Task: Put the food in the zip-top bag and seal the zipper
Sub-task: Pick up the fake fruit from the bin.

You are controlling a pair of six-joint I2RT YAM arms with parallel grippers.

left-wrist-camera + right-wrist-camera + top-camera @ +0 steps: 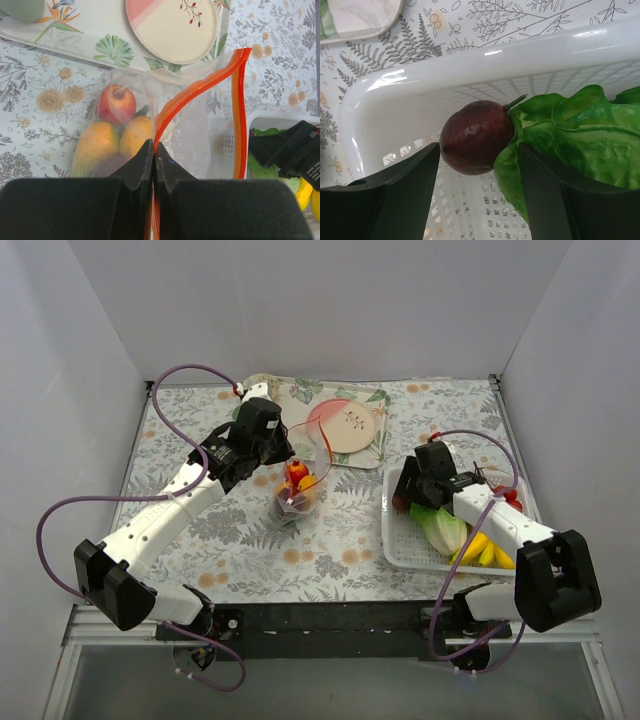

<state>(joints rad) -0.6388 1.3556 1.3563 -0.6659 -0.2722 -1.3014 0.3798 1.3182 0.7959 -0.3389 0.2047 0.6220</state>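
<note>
The clear zip-top bag (pixel 300 488) stands on the floral table, its mouth held up. My left gripper (pixel 153 145) is shut on the red-orange zipper (pixel 239 100) strip at the bag's edge. Inside the bag lie a red apple (pixel 116 103) and two orange-yellow fruits (pixel 97 145). In the white basket (pixel 470 65), my right gripper (pixel 478 146) is open, its fingers on either side of a dark red fruit (pixel 475 125) at their tips. That fruit leans against green lettuce (pixel 570 135), which the right finger partly covers.
The basket (pixel 395 552) at the right also holds lettuce (pixel 440 528), bananas (pixel 485 550) and red cherries (pixel 512 497). A floral tray (pixel 300 392) with a cream plate (pixel 345 425) sits behind the bag. White walls enclose the table.
</note>
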